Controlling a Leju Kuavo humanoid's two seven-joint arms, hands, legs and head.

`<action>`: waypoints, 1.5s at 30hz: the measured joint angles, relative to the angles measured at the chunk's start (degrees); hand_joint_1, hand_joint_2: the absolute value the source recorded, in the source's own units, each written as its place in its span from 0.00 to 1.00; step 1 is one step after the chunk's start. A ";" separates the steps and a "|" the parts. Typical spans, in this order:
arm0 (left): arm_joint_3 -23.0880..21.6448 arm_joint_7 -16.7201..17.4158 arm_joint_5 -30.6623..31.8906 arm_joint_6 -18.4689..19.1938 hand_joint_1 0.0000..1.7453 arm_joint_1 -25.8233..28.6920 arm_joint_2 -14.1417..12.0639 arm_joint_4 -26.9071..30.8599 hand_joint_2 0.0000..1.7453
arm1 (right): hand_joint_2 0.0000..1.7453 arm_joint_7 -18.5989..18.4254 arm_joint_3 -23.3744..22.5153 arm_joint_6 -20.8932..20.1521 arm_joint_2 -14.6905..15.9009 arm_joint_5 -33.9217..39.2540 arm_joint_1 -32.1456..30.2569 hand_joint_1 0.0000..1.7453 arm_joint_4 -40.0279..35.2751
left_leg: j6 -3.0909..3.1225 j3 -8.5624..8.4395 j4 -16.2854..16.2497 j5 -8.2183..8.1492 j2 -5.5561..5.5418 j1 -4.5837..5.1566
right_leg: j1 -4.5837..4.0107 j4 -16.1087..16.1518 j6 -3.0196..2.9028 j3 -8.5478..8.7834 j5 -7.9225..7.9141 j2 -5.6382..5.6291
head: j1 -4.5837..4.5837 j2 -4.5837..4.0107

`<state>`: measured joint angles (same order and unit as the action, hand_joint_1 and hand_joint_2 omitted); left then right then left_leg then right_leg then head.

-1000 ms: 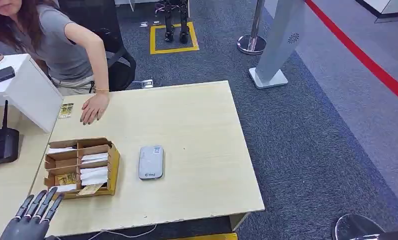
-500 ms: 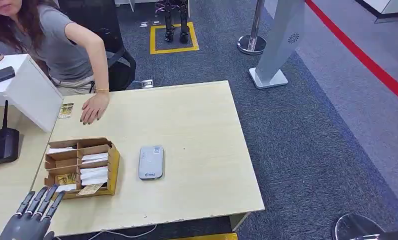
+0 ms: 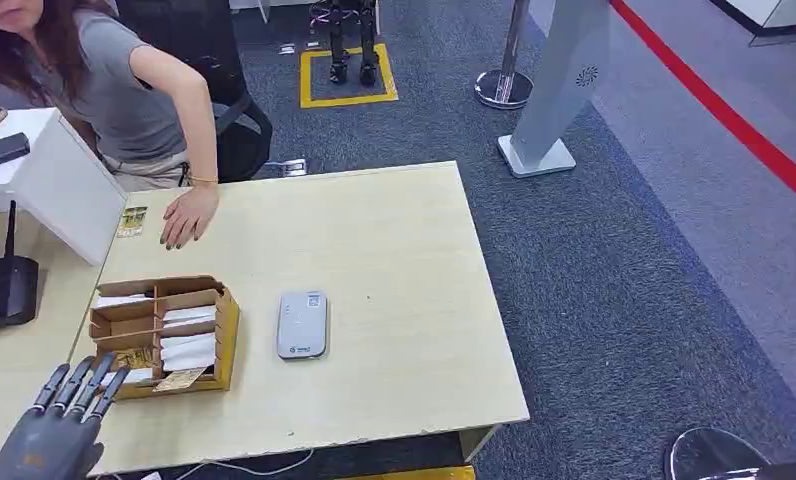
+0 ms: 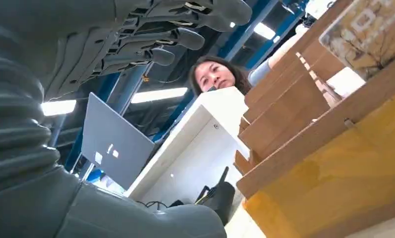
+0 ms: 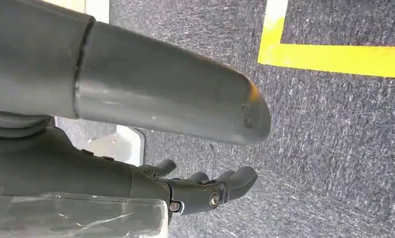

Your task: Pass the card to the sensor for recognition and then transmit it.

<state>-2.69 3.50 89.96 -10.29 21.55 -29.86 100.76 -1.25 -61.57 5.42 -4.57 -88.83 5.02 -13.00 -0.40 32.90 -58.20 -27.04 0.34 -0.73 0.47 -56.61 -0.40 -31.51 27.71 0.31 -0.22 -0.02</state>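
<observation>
Left hand (image 3: pixel 59 425) empty, just beside card (image 3: pixel 180 379).

left hand (image 3: pixel 59 425): dark grey, slim segmented fingers (image 4: pixel 185 37), ribbed grey cover at wrist | right hand (image 5: pixel 136 109): thick smooth grey thumb, darker fingers (image 5: pixel 220 186), small silver screws, clear plastic wrap near wrist
</observation>
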 joint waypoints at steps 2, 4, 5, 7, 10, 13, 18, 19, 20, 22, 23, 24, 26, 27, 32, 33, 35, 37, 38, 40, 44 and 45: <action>-0.75 0.50 0.00 -0.11 0.00 -0.73 -0.11 -0.77 1.00 | 0.00 0.02 0.22 0.00 0.00 -0.07 0.00 0.00 0.00 | 0.00 0.00 0.00 0.00 -0.01 0.00 | 0.00 0.00 0.00 0.00 0.00 0.01 | 0.02 0.00; -1.62 0.83 0.00 -0.28 0.00 -1.51 -0.20 -1.84 1.00 | 0.00 0.11 0.35 0.02 0.00 -0.11 0.04 0.00 -0.02 | 0.00 0.00 0.00 0.00 -0.01 0.00 | 0.00 0.00 0.00 0.01 0.00 0.01 | 0.04 0.00; -2.10 1.03 0.00 -0.30 0.00 -1.82 -0.20 -2.27 1.00 | 0.00 0.15 0.46 0.02 0.00 -0.11 0.04 0.00 -0.02 | 0.00 0.00 0.00 0.00 0.00 0.00 | 0.00 0.00 0.00 0.01 0.00 0.00 | 0.02 -0.02; -2.97 1.20 0.02 -0.48 0.00 -2.44 -0.18 -3.14 1.00 | 0.00 0.26 0.57 0.04 0.00 -0.15 0.03 0.00 -0.02 | 0.00 0.00 0.00 0.00 0.00 0.00 | 0.00 0.00 0.00 0.01 0.00 0.00 | 0.02 0.00; -4.13 1.70 0.02 -0.63 0.00 -3.29 -0.18 -4.39 1.00 | 0.00 0.24 0.61 0.04 0.00 -0.17 0.05 0.00 -0.02 | 0.00 0.00 0.00 0.00 0.00 0.00 | 0.00 0.00 0.00 0.01 0.00 0.00 | 0.02 -0.02; -5.05 1.75 0.02 -0.79 0.00 -3.84 -0.18 -5.40 1.00 | 0.00 0.24 0.63 0.04 0.00 -0.17 0.05 0.00 -0.02 | 0.00 0.00 0.00 0.00 0.00 -0.01 | 0.00 0.00 0.00 0.00 0.00 0.00 | 0.02 0.00; -5.90 1.83 0.02 -0.94 0.00 -4.22 -0.18 -6.51 1.00 | 0.00 0.24 0.63 0.04 0.00 -0.20 0.06 0.00 -0.02 | 0.00 0.00 0.00 0.00 0.00 0.00 | 0.00 0.00 0.00 0.00 0.00 0.00 | 0.02 -0.02; -5.97 1.97 0.02 -0.96 0.00 -4.30 -0.18 -6.64 1.00 | 0.00 0.24 0.63 0.04 0.00 -0.22 0.06 0.00 -0.02 | 0.00 0.01 0.00 0.00 0.00 -0.01 | 0.00 0.00 0.00 0.00 0.00 0.00 | 0.02 0.00; -6.14 2.41 0.02 -1.05 0.00 -4.42 -0.18 -6.97 1.00 | 0.00 0.24 0.63 0.04 0.00 -0.26 0.06 0.00 -0.02 | 0.00 0.00 0.00 0.00 0.00 0.00 | 0.00 0.00 0.00 -0.01 0.00 0.00 | 0.02 0.00; -6.74 3.19 0.02 -1.33 0.00 -4.80 -0.18 -7.58 1.00 | 0.00 0.24 0.66 0.04 0.00 -0.48 0.07 0.00 -0.02 | 0.00 0.00 0.00 0.00 0.00 0.00 | 0.00 0.00 0.00 0.00 0.00 0.00 | 0.02 0.00; -7.11 3.63 0.02 -1.51 0.00 -4.97 -0.15 -7.91 1.00 | 0.00 0.24 0.66 0.04 0.00 -0.55 0.10 0.00 -0.02 | 0.00 0.00 0.00 0.00 0.00 -0.01 | 0.00 0.00 0.00 0.00 0.00 0.00 | 0.02 -0.02; -7.52 4.02 0.02 -1.71 0.00 -5.15 -0.15 -8.26 1.00 | 0.00 0.22 0.66 0.04 0.00 -0.55 0.13 0.00 -0.02 | 0.00 0.00 0.00 0.00 0.00 0.00 | 0.00 0.00 0.00 0.00 0.00 0.00 | 0.02 -0.02; -8.17 4.78 0.02 -2.25 0.00 -5.62 -0.13 -8.96 1.00 | 0.00 0.22 0.68 0.07 0.00 -0.61 0.17 0.00 -0.02 | 0.00 0.00 0.00 0.00 0.00 -0.01 | 0.00 0.00 0.00 0.00 0.00 0.00 | 0.02 0.00; -8.48 5.03 0.02 -2.38 0.00 -5.91 -0.13 -9.31 1.00 | 0.00 0.22 0.68 0.07 0.00 -0.63 0.21 0.00 -0.02 | 0.00 0.00 0.00 0.00 0.00 0.00 | 0.00 0.00 0.00 0.01 0.00 0.00 | 0.02 -0.02; -9.94 6.86 0.02 -2.71 0.00 -7.22 -0.18 -10.66 1.00 | 0.00 0.13 0.68 0.02 0.00 -0.83 0.31 0.00 -0.02 | 0.00 0.00 -0.01 0.00 -0.01 0.00 | 0.00 0.00 0.00 0.00 -0.01 0.01 | 0.02 0.00; -10.34 7.35 0.02 -2.89 0.00 -7.57 -0.26 -10.88 1.00 | 0.00 0.09 0.68 0.02 0.00 -0.87 0.33 0.00 -0.02 | 0.00 0.00 -0.01 0.00 -0.01 0.00 | 0.00 0.00 0.00 0.01 -0.01 0.01 | 0.02 0.00; -11.04 7.80 0.02 -3.02 0.00 -8.02 -0.42 -11.28 1.00 | 0.00 0.09 0.70 0.02 0.00 -0.87 0.36 0.00 -0.02 | 0.00 0.00 0.00 0.00 0.01 0.00 | 0.00 0.00 0.00 0.00 -0.01 0.00 | 0.02 0.00; -11.50 7.87 0.02 -3.02 0.00 -8.38 -0.53 -11.61 1.00 | 0.00 0.07 0.70 0.02 0.00 -0.87 0.34 0.00 -0.02 | 0.00 0.00 -0.01 0.00 0.01 0.00 | 0.00 0.00 0.00 0.00 -0.01 0.00 | 0.04 -0.02; -11.74 7.87 0.02 -3.02 0.00 -8.52 -0.50 -11.80 1.00 | 0.00 0.07 0.70 0.00 0.00 -0.87 0.34 0.00 -0.02 | 0.00 0.00 -0.01 0.00 0.00 0.00 | 0.00 0.00 0.00 0.00 -0.01 0.00 | 0.02 0.00; -12.00 8.50 0.02 -3.06 0.00 -8.70 -0.53 -12.04 1.00 | 0.00 0.07 0.70 0.02 0.00 -1.01 0.39 0.00 -0.02 | 0.00 0.00 -0.01 0.00 0.01 0.00 | 0.00 0.00 0.00 -0.01 -0.01 -0.01 | 0.02 0.00; -13.21 11.02 0.04 -3.39 0.00 -9.89 -1.09 -12.57 1.00 | 0.00 0.07 0.72 0.02 0.00 -1.14 0.44 0.00 -0.02 | 0.00 0.00 0.00 0.00 -0.01 0.00 | 0.00 0.00 0.00 -0.01 -0.01 0.01 | 0.02 0.00; -13.58 11.59 0.04 -3.41 0.00 -10.28 -1.14 -12.72 1.00 | 0.00 0.07 0.72 0.02 0.00 -1.16 0.47 0.00 -0.02 | 0.00 0.00 -0.01 0.00 0.00 -0.01 | 0.00 0.00 0.00 0.00 -0.01 0.00 | 0.02 -0.02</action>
<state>-16.26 15.08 90.01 -13.70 11.27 -30.99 88.04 -1.18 -60.85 5.44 -4.57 -89.99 5.49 -13.03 -0.39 32.90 -58.20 -27.04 0.34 -0.74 0.47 -56.61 -0.40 -31.52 27.70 0.31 -0.20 -0.04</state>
